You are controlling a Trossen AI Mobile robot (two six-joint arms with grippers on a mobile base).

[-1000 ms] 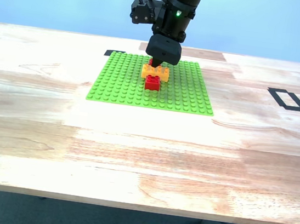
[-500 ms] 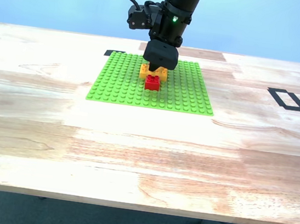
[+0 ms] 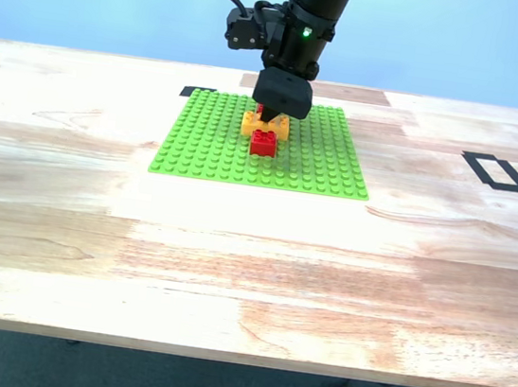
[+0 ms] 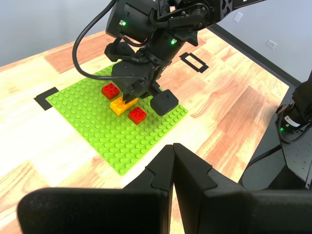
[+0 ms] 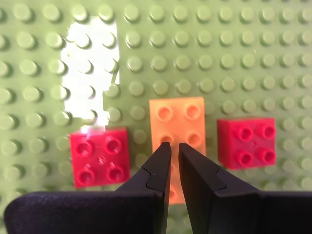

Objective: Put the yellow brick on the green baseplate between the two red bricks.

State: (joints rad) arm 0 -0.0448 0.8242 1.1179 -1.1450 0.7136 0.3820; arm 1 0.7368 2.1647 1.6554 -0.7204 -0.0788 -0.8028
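The yellow-orange studded plastic brick (image 5: 176,129) sits on the lime-green studded baseplate (image 5: 273,58) between the two small red studded bricks (image 5: 100,157), apart from each. My second gripper (image 5: 174,151) hangs over it, jaws nearly together and empty; my first gripper (image 4: 173,156) is pressed closed, well away. Placement looks done, so I judge the next move is lifting straight up without nudging it.

The second wrist view looks straight down on the green baseplate (image 5: 234,48), whose studs fill the picture. The yellow brick (image 5: 176,122) sits on it between the two red bricks, one red brick (image 5: 100,157) on one side and the other red brick (image 5: 246,142) on the opposite side, each a small gap away. The second gripper (image 5: 174,153) hangs over the yellow brick, fingertips nearly together.
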